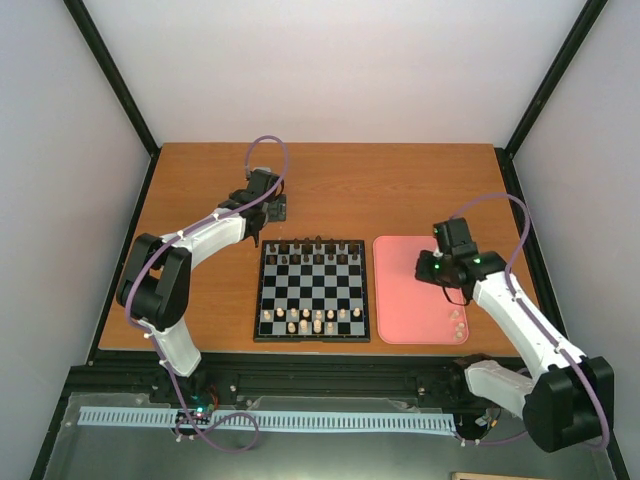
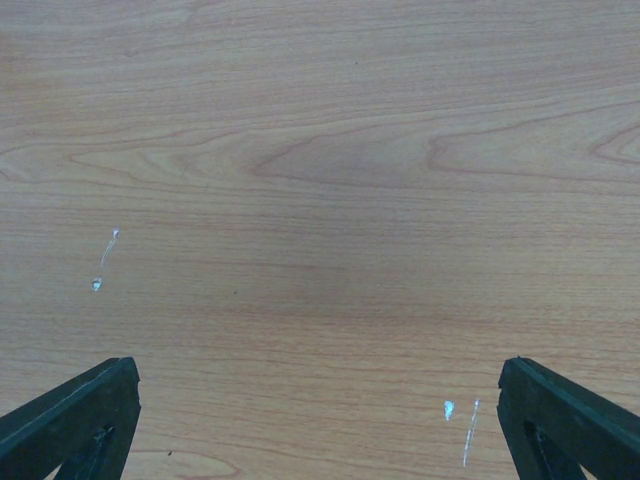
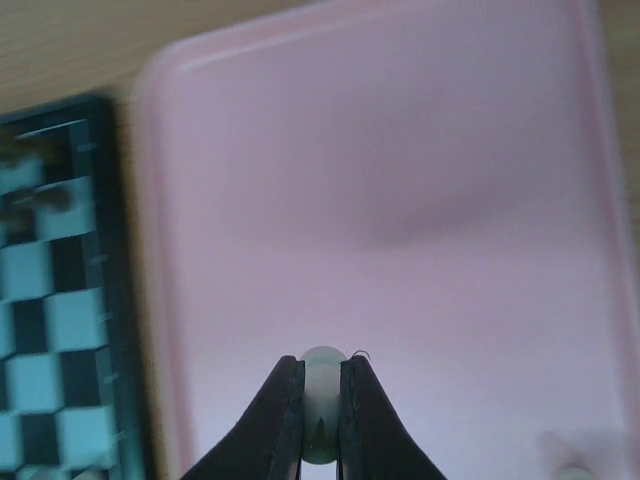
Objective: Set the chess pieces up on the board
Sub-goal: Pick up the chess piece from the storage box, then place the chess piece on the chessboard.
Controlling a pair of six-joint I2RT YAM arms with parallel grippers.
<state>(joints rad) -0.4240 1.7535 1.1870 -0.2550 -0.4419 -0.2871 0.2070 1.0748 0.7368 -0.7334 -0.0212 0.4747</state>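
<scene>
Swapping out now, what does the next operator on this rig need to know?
Left gripper: open, over bare table, behind the board.
Right gripper: shut on a pale piece, above the pink tray.
Done: dark pieces on far rows, several pale pieces on near rows.
Left: place the held piece, then the leftover pieces in the tray's near right corner.

Orange-brown wood-grain table top (image 2: 320, 180): smooth, low sheen, fine grain lines, with a few small white scuffs (image 2: 100, 265).
Pink rectangular tray (image 3: 400, 150): plastic-looking, smooth, satin, rounded raised rim.
Left of the tray, black-and-white checked board (image 3: 60, 300): flat, finish too blurred to tell.
Over the tray, pale cream chess piece (image 3: 322, 400): smooth, faintly translucent plastic.
Right gripper (image 3: 321, 365) and left gripper (image 2: 318, 365): black fingers, matt, plastic-looking.
</scene>
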